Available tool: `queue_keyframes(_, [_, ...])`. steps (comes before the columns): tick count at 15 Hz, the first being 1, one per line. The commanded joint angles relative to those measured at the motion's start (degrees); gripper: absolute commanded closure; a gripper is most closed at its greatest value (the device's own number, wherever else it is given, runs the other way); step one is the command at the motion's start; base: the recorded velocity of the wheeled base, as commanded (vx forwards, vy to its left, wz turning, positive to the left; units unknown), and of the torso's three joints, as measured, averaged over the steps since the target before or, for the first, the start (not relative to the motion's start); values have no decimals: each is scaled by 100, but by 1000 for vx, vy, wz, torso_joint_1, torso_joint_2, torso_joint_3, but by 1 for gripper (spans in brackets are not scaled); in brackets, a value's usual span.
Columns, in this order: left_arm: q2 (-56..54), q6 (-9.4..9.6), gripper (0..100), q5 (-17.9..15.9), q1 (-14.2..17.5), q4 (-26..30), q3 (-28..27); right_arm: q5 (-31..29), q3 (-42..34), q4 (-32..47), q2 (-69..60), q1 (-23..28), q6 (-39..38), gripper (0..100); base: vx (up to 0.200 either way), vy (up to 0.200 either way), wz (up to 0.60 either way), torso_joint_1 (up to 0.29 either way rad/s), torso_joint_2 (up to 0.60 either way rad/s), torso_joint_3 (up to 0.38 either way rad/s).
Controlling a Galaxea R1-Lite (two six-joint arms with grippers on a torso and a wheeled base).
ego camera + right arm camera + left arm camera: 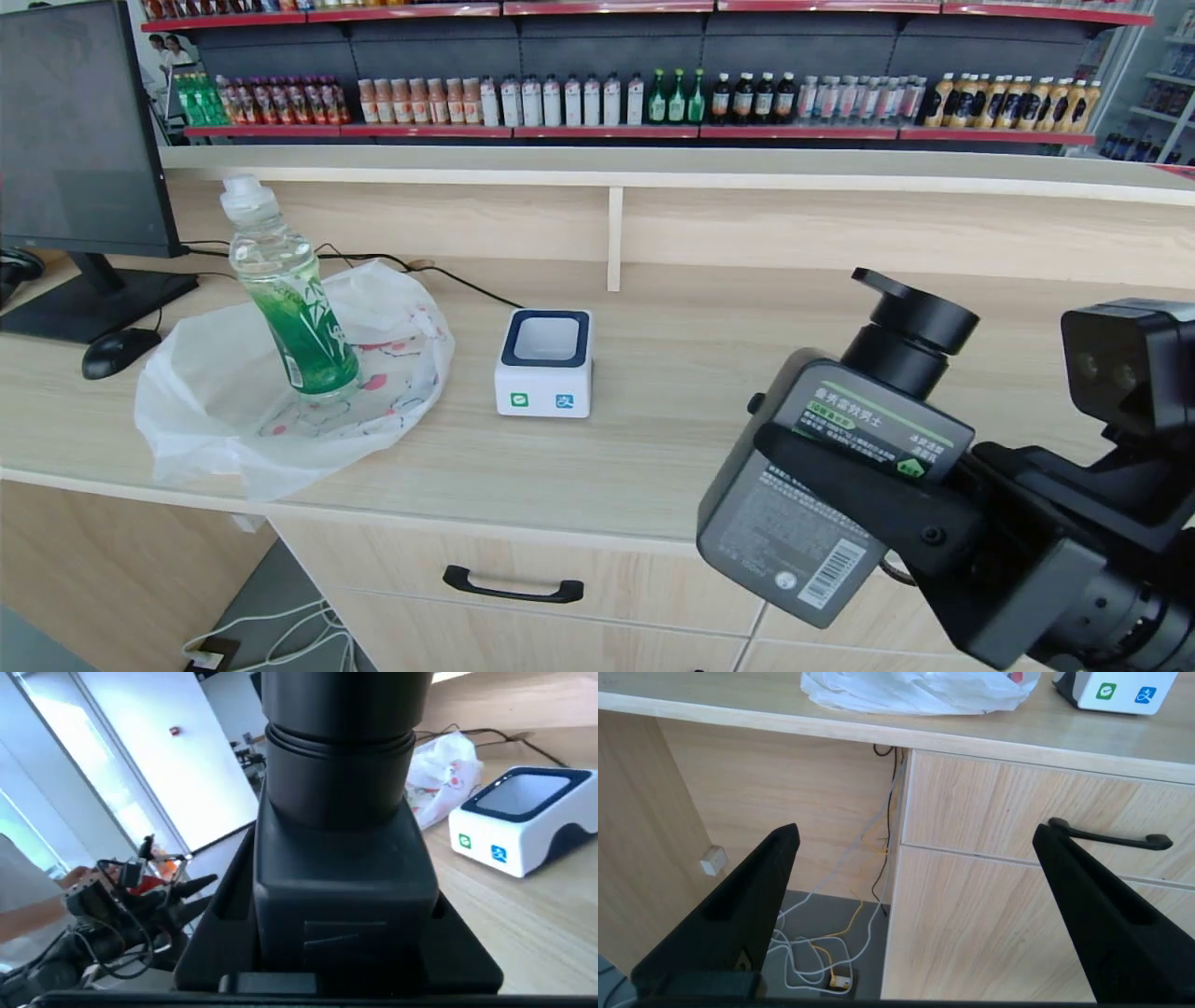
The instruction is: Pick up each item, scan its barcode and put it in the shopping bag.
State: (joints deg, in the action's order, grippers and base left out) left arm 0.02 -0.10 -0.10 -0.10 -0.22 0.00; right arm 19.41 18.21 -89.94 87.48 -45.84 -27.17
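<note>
Counted on the counter (pixel 672 411): one shopping bag (pixel 205 392), one clear drink bottle (pixel 299 308) standing tilted inside it, one scanner (pixel 544 364), one monitor (pixel 75 131), one mouse (pixel 119 352). A second item, one grey pump bottle (pixel 780 537), is clamped in the right gripper (pixel 868 485) out past the counter's front edge, right of the scanner and tilted. Left gripper (pixel 915 915) hangs above counter level facing the drawers, fingers wide apart, holding nothing. Bag reaches the front edge. Bare counter lies right of the scanner
</note>
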Motion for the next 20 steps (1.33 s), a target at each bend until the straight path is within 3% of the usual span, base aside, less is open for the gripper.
queue_keyframes(1, [-2,1,0,1,1,-4,0,2,165,-6,103,-312,-209,100,0,0,0,0,0,0])
queue_keyframes(3, [-2,1,0,1,1,-4,0,2,244,-6,-20,-611,-675,100,0,0,0,0,0,0])
queue_keyframes(8, [-2,1,0,1,1,-4,0,-16,279,-6,-214,-690,-1642,100,0,0,0,0,0,0])
queue_keyframes(12, [-2,1,0,1,1,-4,0,-113,903,-6,120,-646,-1616,100,0,0,0,0,0,0])
queue_keyframes(20, [-2,1,0,1,1,-4,0,-95,1149,3,59,-646,-1607,100,0,0,0,0,0,0])
